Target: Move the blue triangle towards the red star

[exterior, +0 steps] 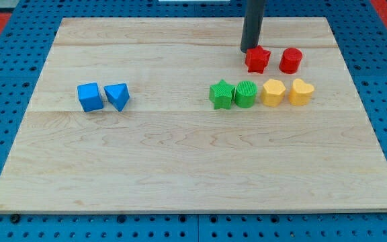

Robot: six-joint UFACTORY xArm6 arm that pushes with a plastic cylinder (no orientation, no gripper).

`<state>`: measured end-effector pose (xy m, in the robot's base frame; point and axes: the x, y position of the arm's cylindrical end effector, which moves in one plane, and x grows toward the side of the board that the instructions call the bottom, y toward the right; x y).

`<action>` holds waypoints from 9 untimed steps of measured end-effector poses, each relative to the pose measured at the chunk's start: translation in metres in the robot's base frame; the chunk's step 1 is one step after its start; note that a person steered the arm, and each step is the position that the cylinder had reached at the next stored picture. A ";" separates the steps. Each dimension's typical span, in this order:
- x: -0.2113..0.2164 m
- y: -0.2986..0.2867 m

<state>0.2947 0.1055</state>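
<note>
The blue triangle (117, 95) lies on the wooden board's left part, touching a blue cube (90, 97) on its left. The red star (257, 59) lies at the view's upper right. My tip (248, 50) stands just at the red star's upper left edge, touching or nearly touching it, far to the right of the blue triangle.
A red cylinder (291, 60) sits right of the red star. Below them runs a row: green star (221, 94), green cylinder (245, 93), yellow block (273, 92), yellow heart-like block (301, 92). The wooden board (180, 161) lies on a blue perforated surface.
</note>
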 end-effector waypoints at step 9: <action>0.135 -0.230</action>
<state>0.4297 -0.1241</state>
